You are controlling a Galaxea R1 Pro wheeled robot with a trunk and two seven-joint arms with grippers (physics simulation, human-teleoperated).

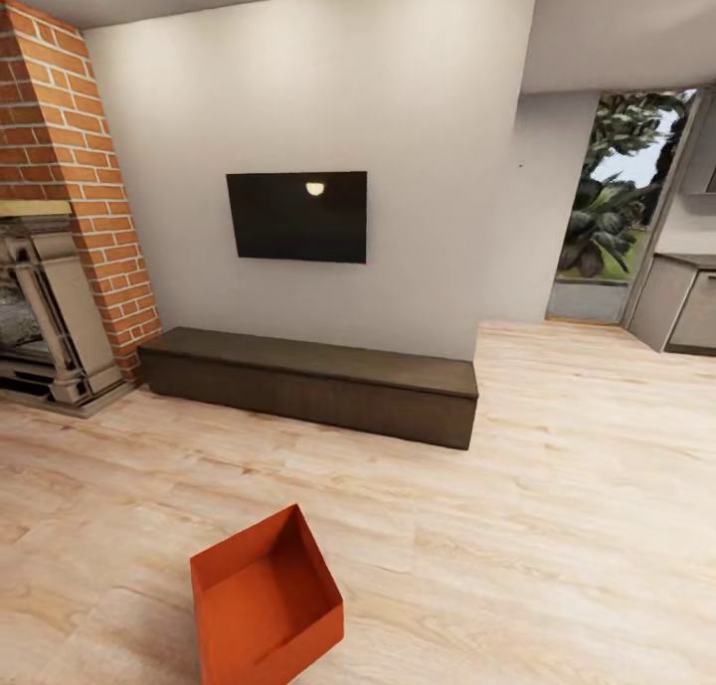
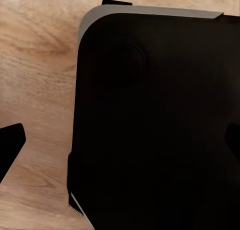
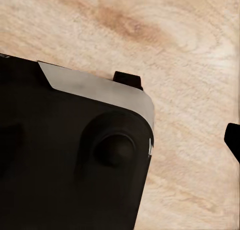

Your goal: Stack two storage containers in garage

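Head view is showing the living room, with one orange-red storage container [image 1: 267,598] sitting open-topped on the light wood-plank floor [image 1: 557,526] close in front of the robot, turned at an angle so one corner is pointing toward the long dark low cabinet [image 1: 313,383]. That cabinet is running along the pale wall beneath the dark wall TV [image 1: 296,216], with the brick fireplace [image 1: 70,218] standing at its left end and a glass door [image 1: 622,208] opening onto greenery far to the right. Judging by this, the task is sitting at its very start: the container is resting on living-room flooring rather than on dark concrete, nothing is being carried, a second container is not appearing in this picture, and both the hauling to the garage and the stacking are remaining to be done. Left wrist view is looking down past the robot's own black rounded body [image 2: 150,130] at wood planks, with a dark fingertip [image 2: 10,145] poking in at one edge; right wrist view is doing much the same, a black body panel [image 3: 65,160] covering half the picture and one dark fingertip [image 3: 233,137] at the border. Both arms appear to be hanging low beside the base, pointing floorward. Whether either pincer is released or clenched I cannot tell, though nothing is showing between the fingers.
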